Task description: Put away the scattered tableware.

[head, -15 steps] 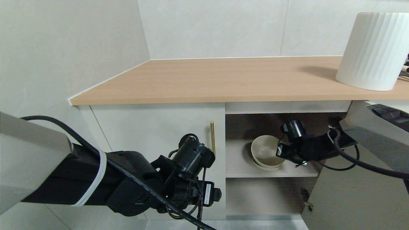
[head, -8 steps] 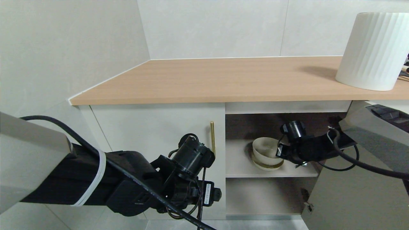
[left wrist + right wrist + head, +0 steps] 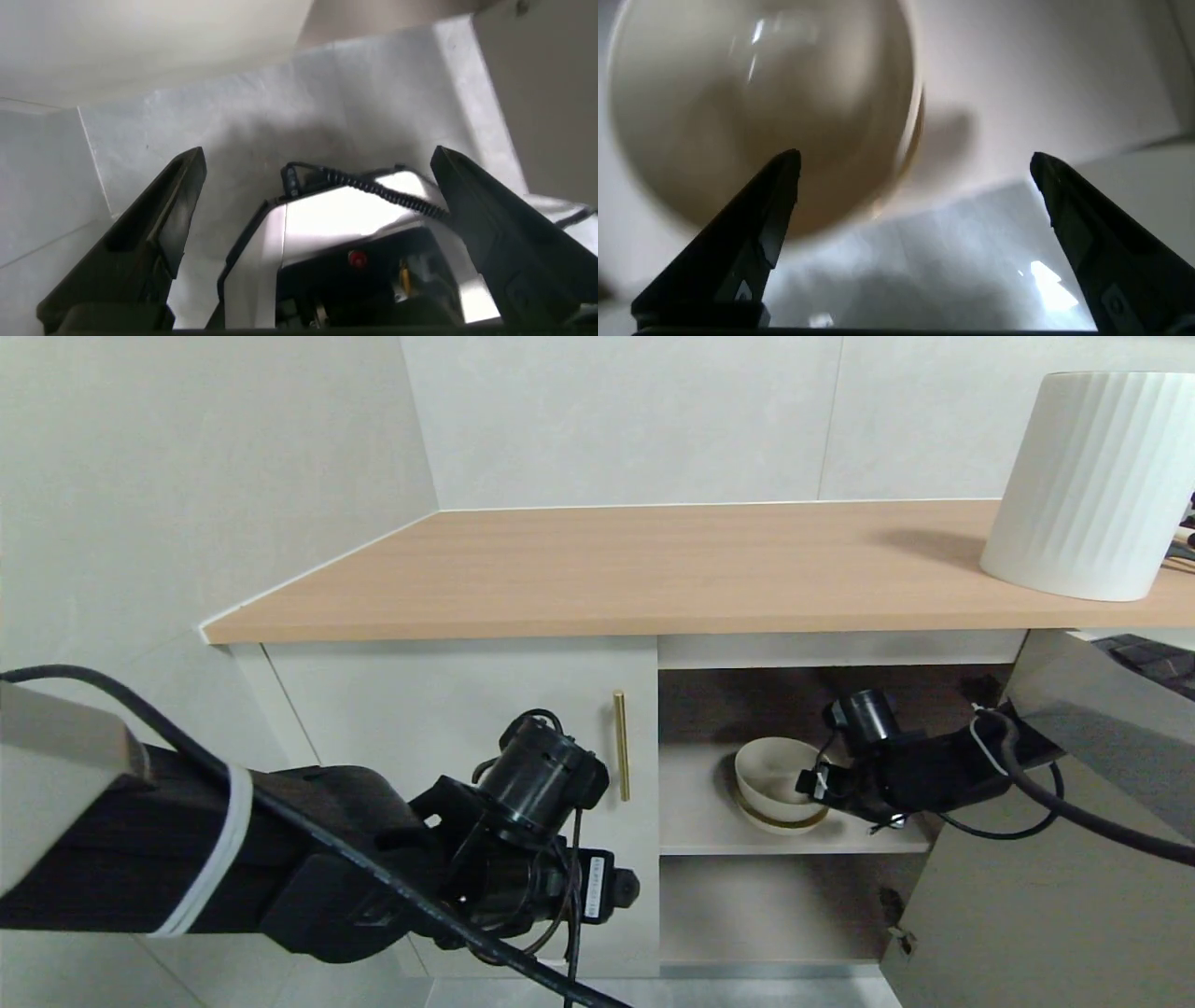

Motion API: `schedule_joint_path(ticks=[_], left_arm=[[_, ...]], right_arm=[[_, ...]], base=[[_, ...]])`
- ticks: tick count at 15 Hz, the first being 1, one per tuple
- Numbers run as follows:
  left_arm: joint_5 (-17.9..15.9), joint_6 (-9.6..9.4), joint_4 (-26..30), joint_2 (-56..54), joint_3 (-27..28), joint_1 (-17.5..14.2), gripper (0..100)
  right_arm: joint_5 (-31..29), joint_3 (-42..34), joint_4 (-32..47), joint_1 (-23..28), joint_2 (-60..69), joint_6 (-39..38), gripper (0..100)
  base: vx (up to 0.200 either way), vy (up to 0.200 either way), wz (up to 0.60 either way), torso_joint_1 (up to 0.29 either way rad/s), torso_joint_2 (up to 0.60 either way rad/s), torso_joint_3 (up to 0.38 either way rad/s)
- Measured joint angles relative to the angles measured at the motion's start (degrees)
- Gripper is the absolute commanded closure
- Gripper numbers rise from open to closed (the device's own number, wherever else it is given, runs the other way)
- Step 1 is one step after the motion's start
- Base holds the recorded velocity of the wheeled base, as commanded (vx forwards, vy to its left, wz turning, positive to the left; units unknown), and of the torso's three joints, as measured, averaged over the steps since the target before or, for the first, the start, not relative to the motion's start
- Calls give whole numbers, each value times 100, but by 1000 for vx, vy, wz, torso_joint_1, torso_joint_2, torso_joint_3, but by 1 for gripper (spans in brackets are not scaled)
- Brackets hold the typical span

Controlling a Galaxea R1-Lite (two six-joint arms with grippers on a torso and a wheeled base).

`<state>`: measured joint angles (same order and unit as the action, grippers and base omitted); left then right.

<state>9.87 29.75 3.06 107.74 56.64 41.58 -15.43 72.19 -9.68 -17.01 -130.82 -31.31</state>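
bowl lowered onto the shelf stack

tilted a moment ago, the cream round ceramic bowl [image 3: 773, 779] now sits level on a gold-rimmed bowl [image 3: 782, 821] on the open cabinet's upper shelf [image 3: 700, 807]. right claw [image 3: 810, 782] is spread apart just beside it, holding nothing. left claw [image 3: 318, 154], dropped lower, is spread apart too, before the closed white door [image 3: 448, 728].

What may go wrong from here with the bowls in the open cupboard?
The cream ceramic bowl sits level on a gold-rimmed bowl, but it may still slide or tip.
The open right claw is close to its rim and might catch it when pulling back.
The arm's black cable might snag the grey door.
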Motion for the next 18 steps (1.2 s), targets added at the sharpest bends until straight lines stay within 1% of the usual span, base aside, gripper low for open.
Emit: schedule_joint_path(ticks=[2, 4, 9, 10, 11, 12, 13, 14, 15, 18], left_arm=[[-2, 0, 6, -335, -135, -151, 0], [-9, -29, 20, -898, -306, -350, 0], [-5, -93, 11, -2241, -940, -772, 0], [-6, -240, 11, -2488, -1080, -864, 0], [-6, -477, 5, -2698, -1213, -972, 0], [-13, -752, 0, -2927, -1368, -1102, 0], [-28, -950, -6, -3145, -1485, -1240, 0], [-28, -1023, -6, -3294, -1548, -1325, 0], [-30, -1035, -16, -3412, -1574, -1378, 0], [-44, -1056, -17, -3541, -1593, -1410, 0]], right_arm=[[227, -425, 32, -124, 369, 356, 0], [389, -985, 98, -289, 1029, 755, 0], [859, -2360, 572, -672, 3005, 1007, 0], [925, -2553, 769, -757, 3427, 1023, 0], [961, -2658, 1023, -835, 3777, 1026, 0], [986, -2733, 1358, -928, 4146, 1034, 0], [1000, -2749, 1693, -1006, 4485, 1035, 0], [1005, -2747, 1966, -1061, 4760, 1034, 0], [1011, -2725, 2180, -1102, 5040, 1034, 0], [1000, -2729, 2437, -1146, 5549, 1031, 0]], base=[[0, 0, 0, 0, 0, 0], [0, 0, 0, 0, 0, 0], [0, 0, 0, 0, 0, 0], [0, 0, 0, 0, 0, 0], [0, 0, 0, 0, 0, 0], [0, 0, 0, 0, 0, 0], [0, 0, 0, 0, 0, 0], [0, 0, 0, 0, 0, 0], [0, 0, 0, 0, 0, 0], [0, 0, 0, 0, 0, 0]])
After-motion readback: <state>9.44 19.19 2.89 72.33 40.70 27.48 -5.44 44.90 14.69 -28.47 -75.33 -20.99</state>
